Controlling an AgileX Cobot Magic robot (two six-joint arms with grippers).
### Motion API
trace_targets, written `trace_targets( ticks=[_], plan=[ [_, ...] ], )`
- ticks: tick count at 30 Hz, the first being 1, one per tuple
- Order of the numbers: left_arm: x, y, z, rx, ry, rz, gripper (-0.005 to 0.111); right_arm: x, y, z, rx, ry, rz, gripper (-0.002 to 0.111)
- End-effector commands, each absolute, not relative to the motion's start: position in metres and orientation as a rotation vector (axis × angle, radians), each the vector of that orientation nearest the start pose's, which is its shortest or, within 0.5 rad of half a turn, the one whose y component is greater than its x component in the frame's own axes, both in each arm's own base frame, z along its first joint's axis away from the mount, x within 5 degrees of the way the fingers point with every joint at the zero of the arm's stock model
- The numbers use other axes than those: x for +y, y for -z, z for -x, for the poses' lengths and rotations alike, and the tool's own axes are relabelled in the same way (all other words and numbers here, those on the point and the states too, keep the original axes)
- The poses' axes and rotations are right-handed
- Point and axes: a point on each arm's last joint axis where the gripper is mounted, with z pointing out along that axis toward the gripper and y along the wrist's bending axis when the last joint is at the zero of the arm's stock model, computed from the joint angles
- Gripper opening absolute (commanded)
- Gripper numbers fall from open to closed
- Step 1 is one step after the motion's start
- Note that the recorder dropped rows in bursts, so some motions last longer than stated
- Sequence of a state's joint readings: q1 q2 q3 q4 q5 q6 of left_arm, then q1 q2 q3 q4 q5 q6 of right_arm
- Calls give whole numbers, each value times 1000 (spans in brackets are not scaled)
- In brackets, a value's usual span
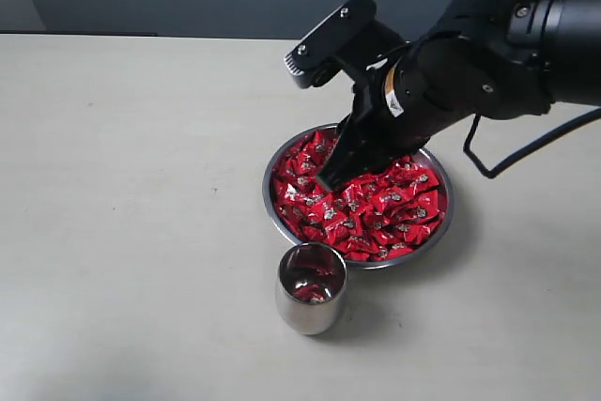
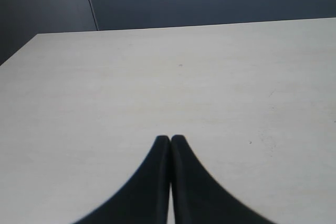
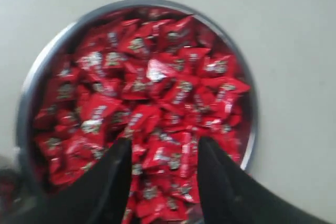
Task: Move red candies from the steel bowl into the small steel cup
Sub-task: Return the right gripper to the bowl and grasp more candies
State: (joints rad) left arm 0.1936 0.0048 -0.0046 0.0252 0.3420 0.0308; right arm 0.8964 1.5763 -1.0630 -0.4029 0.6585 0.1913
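Red candies [image 3: 142,87] crowd beneath the spread right gripper [image 3: 163,148]; blur hides contact. Slick wrappers could slip its pinch.

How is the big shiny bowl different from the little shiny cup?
The steel bowl is wide and shallow; the small steel cup is narrow and taller-sided. The bowl is heaped with red candies; the cup shows only a bit of red inside. The right tool hangs open over the bowl; nothing is over the cup. Both are round, shiny steel, standing upright on the table.
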Motion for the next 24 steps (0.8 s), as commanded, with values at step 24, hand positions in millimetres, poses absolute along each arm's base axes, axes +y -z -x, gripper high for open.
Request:
trace_targets(
  ticks=[24],
  plan=[
    [11,-183,-53,1817,-179,126,0,206,-210,-307,2532,82,912,40]
  ],
)
